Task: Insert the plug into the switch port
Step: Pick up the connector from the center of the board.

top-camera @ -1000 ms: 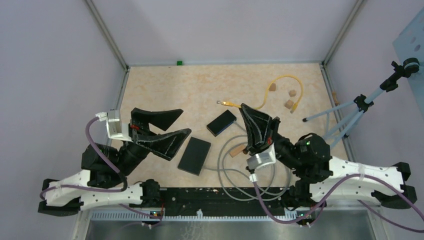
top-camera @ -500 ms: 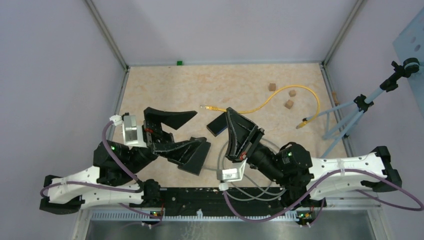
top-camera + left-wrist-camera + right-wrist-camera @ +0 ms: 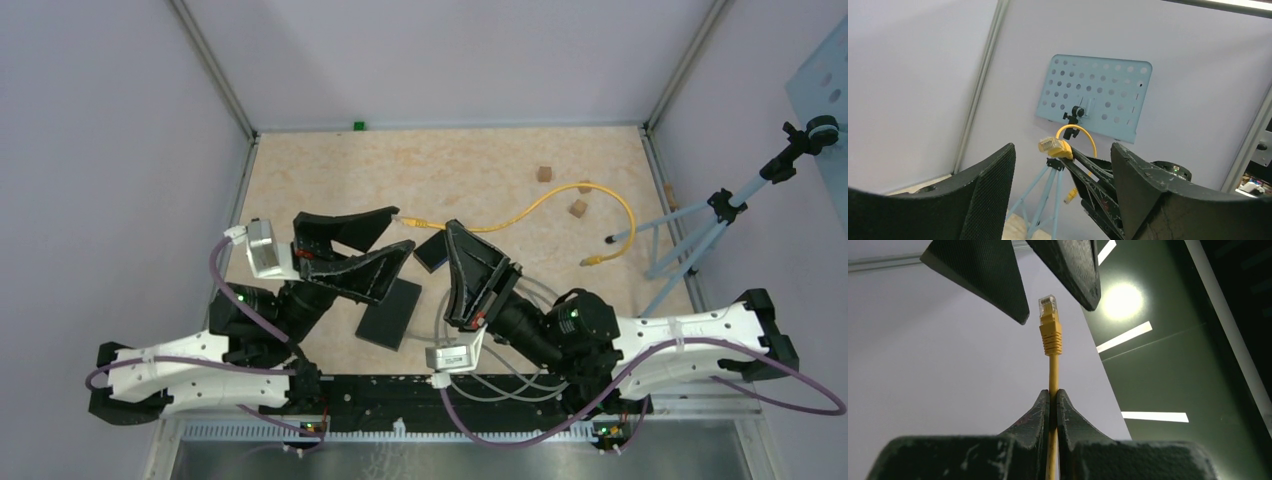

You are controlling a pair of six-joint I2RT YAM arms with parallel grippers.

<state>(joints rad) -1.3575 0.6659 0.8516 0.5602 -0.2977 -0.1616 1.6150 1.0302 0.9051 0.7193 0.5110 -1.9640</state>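
My right gripper [image 3: 452,232] is shut on a yellow cable [image 3: 1053,370] just behind its clear-tipped plug [image 3: 1050,325]. The plug sticks out past the fingertips, held in the air and pointing left. My left gripper [image 3: 1063,150] is open with the plug [image 3: 1054,146] between its two fingers, touching neither. In the top view the plug [image 3: 408,218] sits between the left fingertips. A small black box [image 3: 430,252] lies below the plug and a larger flat black box [image 3: 388,312] nearer me. I cannot tell which is the switch; no port shows.
The yellow cable loops to the far right and ends in a second plug [image 3: 590,260]. Small wooden cubes [image 3: 578,208] lie at the back right. A light-blue tripod [image 3: 700,230] stands at the right wall. Grey cables [image 3: 490,365] coil by the right arm.
The right arm carried the plug leftward. The left gripper swung up and right from the large black box until its jaws flank the plug, and they have narrowed a little.
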